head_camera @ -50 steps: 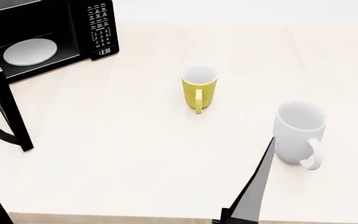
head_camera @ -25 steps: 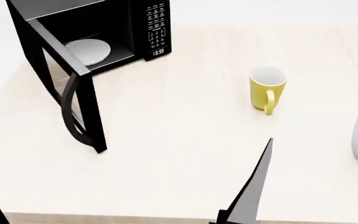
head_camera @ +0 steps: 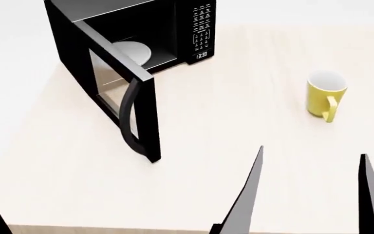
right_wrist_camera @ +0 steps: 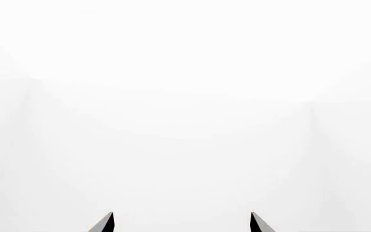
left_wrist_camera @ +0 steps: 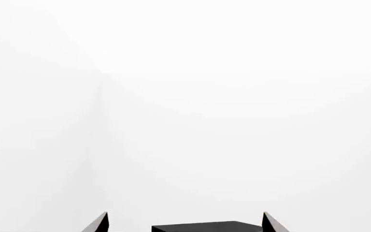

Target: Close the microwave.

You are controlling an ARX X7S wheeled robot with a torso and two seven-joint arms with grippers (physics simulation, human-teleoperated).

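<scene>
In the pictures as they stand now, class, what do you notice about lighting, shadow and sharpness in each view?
Head view: flat, even light, hardly any shadow under the microwave or yellow mug; edges crisp, no blur. Left wrist view: nearly all washed-out white, only the left hand and a black block at the edge. Right wrist view: equally blank white around the right hand.

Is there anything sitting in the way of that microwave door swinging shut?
Nothing visible blocks it. The door stands wide open, and the table between it and the microwave front looks bare. The yellow mug stands well off to the right.
</scene>
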